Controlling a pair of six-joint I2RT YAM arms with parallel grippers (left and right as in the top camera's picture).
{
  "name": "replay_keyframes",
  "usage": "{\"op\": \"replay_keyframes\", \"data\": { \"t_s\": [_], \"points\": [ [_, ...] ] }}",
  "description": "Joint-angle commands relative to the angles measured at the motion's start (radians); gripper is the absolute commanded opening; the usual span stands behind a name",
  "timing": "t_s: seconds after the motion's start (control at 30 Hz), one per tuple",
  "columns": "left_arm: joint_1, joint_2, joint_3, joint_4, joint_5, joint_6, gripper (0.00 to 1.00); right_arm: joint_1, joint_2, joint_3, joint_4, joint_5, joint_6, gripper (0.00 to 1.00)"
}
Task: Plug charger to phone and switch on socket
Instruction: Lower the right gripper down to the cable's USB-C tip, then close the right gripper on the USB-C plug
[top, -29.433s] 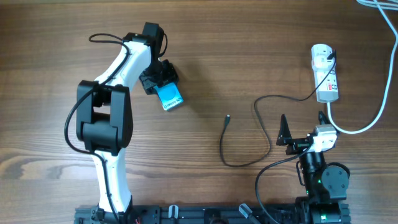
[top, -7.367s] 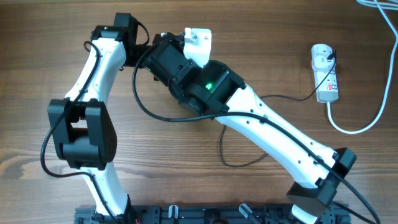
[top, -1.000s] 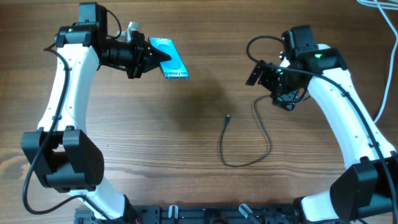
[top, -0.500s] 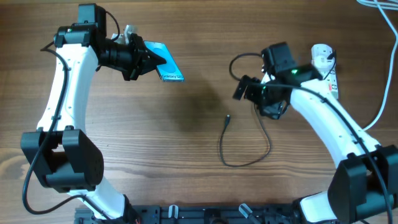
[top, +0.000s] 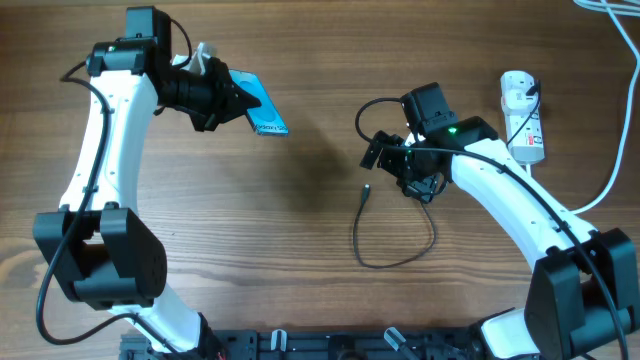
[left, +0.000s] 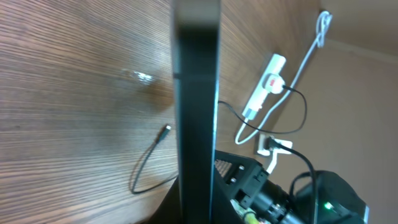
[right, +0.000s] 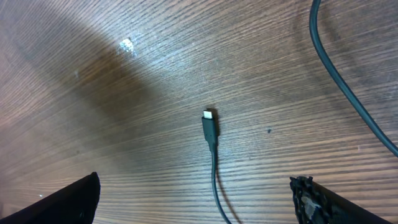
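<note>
Pinching a small rectangular cyan-screened smartphone (top: 262, 104) in the left claw (top: 232, 100) above the brown wood-grain tabletop (top: 300, 260), hovering with the right claw (top: 397, 170) spread wide over the thin black charger cable (right: 210, 127) (tip lying flat on the wood), white elongated power strip (top: 524, 118) near the right edge.

Bare worktop (top: 300, 250) all round charger (right: 209, 118) tip. Right claw (right: 196, 199) fingers wide either side, nothing btwn. Own cable loop trails behind; phone (top: 262, 105) well apart.
</note>
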Motion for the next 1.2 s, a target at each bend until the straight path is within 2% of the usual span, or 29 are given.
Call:
{"op": "replay_keyframes", "data": {
  "t_s": [0.0, 0.23, 0.37, 0.47, 0.63, 0.7, 0.8, 0.9, 1.17],
  "points": [
    [0.006, -0.013, 0.003, -0.011, -0.052, 0.024, 0.04, 0.003, 0.020, -0.008, -0.018, 0.016, 0.005, 1.00],
    [0.006, -0.013, 0.003, -0.013, -0.079, 0.047, 0.04, 0.078, 0.103, 0.007, -0.036, -0.019, -0.022, 0.99],
    [0.006, -0.013, 0.003, -0.014, -0.086, 0.050, 0.04, 0.080, 0.174, 0.060, -0.076, 0.018, -0.023, 0.91],
    [0.006, -0.013, 0.003, -0.013, -0.086, 0.050, 0.04, 0.080, 0.244, 0.108, -0.162, 0.066, -0.047, 0.90],
    [0.006, -0.013, 0.003, -0.013, -0.086, 0.050, 0.04, 0.126, 0.302, 0.107, -0.135, 0.089, -0.047, 0.86],
    [0.006, -0.013, 0.003, -0.014, -0.086, 0.050, 0.04, 0.150, 0.325, 0.107, -0.100, 0.088, -0.018, 0.76],
    [0.006, -0.013, 0.003, -0.014, -0.086, 0.049, 0.04, 0.179, 0.335, 0.107, -0.086, 0.116, 0.017, 0.69],
    [0.006, -0.013, 0.003, -0.014, -0.086, 0.049, 0.04, 0.204, 0.335, 0.107, -0.089, 0.164, 0.034, 0.53],
    [0.006, -0.013, 0.003, -0.014, -0.086, 0.049, 0.04, 0.240, 0.350, 0.103, -0.080, 0.246, 0.061, 0.41]
  ]
}}
